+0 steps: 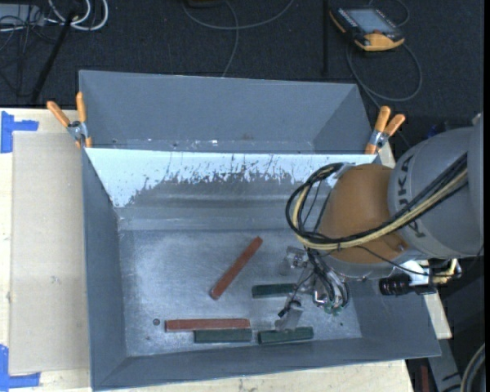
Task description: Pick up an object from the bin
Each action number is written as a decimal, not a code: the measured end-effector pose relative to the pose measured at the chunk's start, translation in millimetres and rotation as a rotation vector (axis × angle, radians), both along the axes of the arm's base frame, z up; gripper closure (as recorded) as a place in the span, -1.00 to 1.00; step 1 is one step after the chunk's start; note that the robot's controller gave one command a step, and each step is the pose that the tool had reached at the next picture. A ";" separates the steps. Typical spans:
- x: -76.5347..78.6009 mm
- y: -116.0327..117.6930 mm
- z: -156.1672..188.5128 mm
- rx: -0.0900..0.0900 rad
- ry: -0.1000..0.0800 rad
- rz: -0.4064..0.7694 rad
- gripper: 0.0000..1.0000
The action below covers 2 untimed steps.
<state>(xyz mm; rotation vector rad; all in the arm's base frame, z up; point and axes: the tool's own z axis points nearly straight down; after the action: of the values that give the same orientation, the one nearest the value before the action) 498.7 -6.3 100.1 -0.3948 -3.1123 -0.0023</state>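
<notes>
My gripper (pixel 295 304) hangs low in the bin's right front part, under the orange wrist cover. Just to its left a short dark green bar (pixel 269 290) lies flat, its right end running under the gripper. Directly in front of the gripper, near the front wall, lies another dark green bar (pixel 286 335). A reddish-brown stick (pixel 235 268) lies diagonally in the middle of the bin, to the gripper's left and apart from it.
Along the front wall at the left lie a long reddish-brown bar (pixel 207 325) and a dark green bar (pixel 222 336), side by side. The arm with its cables covers the bin's right side.
</notes>
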 end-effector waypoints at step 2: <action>-0.3 0.0 -31.6 -0.002 0.001 -0.225 -1.00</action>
<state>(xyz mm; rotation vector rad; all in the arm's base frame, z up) 498.5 -6.2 68.5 -0.7417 -3.0475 0.0002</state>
